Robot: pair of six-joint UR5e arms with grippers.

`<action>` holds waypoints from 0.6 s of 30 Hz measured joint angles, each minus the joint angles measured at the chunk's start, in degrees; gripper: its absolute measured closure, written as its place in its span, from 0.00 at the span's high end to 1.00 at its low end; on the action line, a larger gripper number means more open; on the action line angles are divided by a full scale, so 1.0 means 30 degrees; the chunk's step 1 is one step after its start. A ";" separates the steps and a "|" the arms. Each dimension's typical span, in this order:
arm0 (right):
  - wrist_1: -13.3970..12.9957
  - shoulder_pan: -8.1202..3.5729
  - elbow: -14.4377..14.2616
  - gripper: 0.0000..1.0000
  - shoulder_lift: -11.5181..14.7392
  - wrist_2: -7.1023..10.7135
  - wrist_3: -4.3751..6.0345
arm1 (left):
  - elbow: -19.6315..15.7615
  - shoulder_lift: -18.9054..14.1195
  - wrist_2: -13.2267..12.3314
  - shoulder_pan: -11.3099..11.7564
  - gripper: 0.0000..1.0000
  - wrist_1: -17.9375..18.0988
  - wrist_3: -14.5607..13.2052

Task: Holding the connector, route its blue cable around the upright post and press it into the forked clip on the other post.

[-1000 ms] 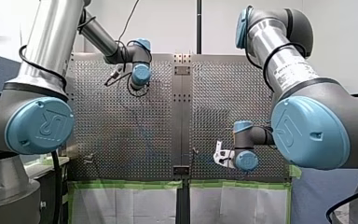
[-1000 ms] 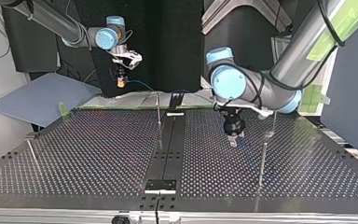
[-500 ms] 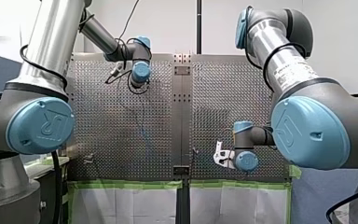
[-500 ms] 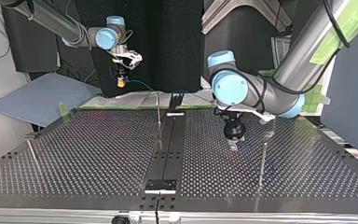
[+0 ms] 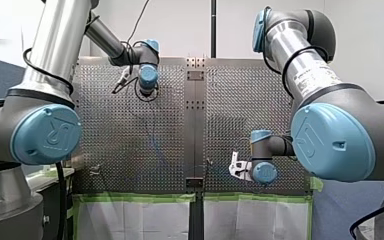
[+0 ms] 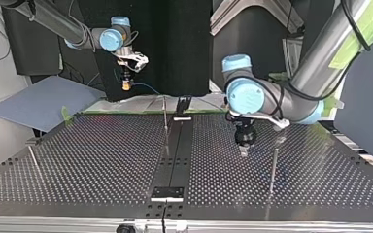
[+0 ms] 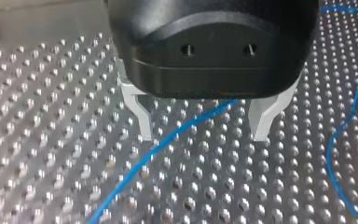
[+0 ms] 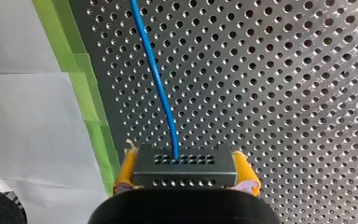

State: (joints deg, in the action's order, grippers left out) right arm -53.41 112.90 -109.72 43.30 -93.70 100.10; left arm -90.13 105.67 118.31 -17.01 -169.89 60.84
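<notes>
Wrist views: clamps connector point(image 8: 184, 163) in right gripper point(image 8: 185, 171); straddles blue cable point(image 8: 156, 79) with left gripper point(image 7: 203, 136), fingers point(image 7: 141, 114) apart. Pre-routing grasp, seemingly; next, close on cable.

In the top view the surface point(image 6: 102, 160) is open across its left half, save a short post point(image 6: 33, 158) near the edge. A thin upright post point(image 6: 165, 124) stands beside the centre strip point(image 6: 177, 145); a second post point(image 6: 273, 170) stands at the right, near the left tool point(image 6: 243, 149), which hangs low, fingers spread astride the blue cable point(image 7: 186, 128). The cable leads to the connector point(image 8: 184, 165) clamped in the raised right tool point(image 6: 125, 86).
</notes>
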 joint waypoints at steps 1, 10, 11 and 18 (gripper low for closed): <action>0.0005 0.0000 -0.0003 0.00 -0.0001 0.0000 0.0001 | 0.0038 0.0001 0.0000 0.0077 0.98 0.0000 0.0018; 0.0018 0.0053 -0.0030 0.00 -0.0022 0.0000 -0.0035 | 0.0506 0.0001 0.0031 0.0884 0.98 -0.0118 0.0094; 0.0012 0.0054 -0.0041 0.00 -0.0024 0.0000 -0.0038 | 0.0519 0.0001 0.0017 0.0936 0.98 -0.0137 0.0113; 0.0025 0.0059 -0.0063 0.00 -0.0028 0.0000 -0.0047 | 0.0505 0.0000 -0.0371 0.1000 0.98 -0.0312 0.0726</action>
State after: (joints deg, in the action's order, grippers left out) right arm -53.33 113.07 -109.90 43.21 -93.70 99.95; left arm -88.61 105.67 117.20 -14.01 -170.83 63.02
